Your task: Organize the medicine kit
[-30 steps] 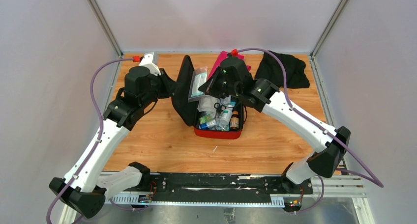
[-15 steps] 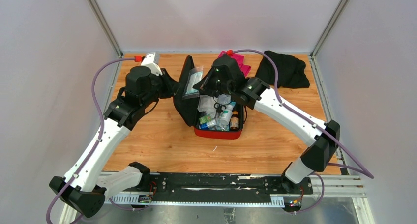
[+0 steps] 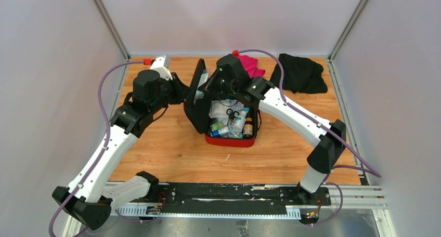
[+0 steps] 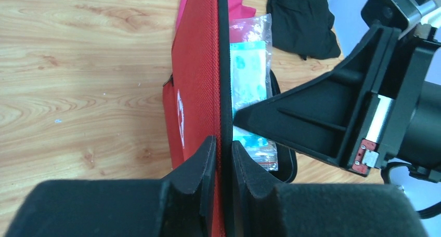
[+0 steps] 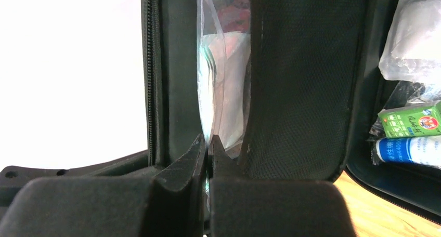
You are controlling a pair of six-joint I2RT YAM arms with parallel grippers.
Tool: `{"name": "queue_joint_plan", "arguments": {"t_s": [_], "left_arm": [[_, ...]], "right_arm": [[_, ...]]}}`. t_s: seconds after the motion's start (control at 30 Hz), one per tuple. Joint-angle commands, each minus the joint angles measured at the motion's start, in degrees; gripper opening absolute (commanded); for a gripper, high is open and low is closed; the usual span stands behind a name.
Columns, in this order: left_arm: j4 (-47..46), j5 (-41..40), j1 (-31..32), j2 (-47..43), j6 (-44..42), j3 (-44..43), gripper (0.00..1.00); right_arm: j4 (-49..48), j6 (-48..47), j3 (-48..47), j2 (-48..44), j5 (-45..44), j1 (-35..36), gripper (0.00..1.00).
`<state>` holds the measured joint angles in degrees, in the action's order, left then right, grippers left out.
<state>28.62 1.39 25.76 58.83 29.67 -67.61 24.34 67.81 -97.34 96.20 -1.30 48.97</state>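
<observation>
The red medicine kit [image 3: 229,141] lies open mid-table with its lid [image 3: 193,97] standing upright on the left. My left gripper [image 4: 221,153] is shut on the lid's edge [image 4: 200,81], one finger on the red outside and one on the black rim. My right gripper [image 5: 208,143] is shut on a clear plastic packet [image 5: 223,91]. The packet stands between the lid's black lining and its mesh pocket [image 5: 307,76]. In the left wrist view the same packet [image 4: 249,70] lies against the lid's inner face, with the right gripper's black body [image 4: 333,117] beside it.
The kit's base holds scissors [image 3: 235,114], a green box [image 5: 411,120], a blue-and-white tube [image 5: 411,149] and a white plastic bag [image 5: 421,39]. A pink cloth [image 3: 252,65] and a black cloth [image 3: 301,73] lie behind the kit. Grey walls close the table.
My right arm has swung left with the packet, bringing it up against the inside of the upright lid. The left arm and the lid have stayed still.
</observation>
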Motion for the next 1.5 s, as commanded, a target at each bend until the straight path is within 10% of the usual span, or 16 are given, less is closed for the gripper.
{"name": "queue_joint_plan", "arguments": {"t_s": [0.0,0.7,1.47], "left_arm": [[2.4,2.8,0.9,0.9,-1.9,-0.2,0.00],[2.5,2.6,0.9,0.0,-2.8,1.4,0.00],[2.3,2.2,0.9,0.4,-2.8,1.7,0.00]], "right_arm": [[1.8,0.1,-3.1,2.4,1.3,-0.6,0.00],[5.7,-5.5,-5.2,3.2,-1.4,-0.6,0.46],[14.1,-19.7,-14.6,9.1,-1.4,-2.9,0.47]]}}
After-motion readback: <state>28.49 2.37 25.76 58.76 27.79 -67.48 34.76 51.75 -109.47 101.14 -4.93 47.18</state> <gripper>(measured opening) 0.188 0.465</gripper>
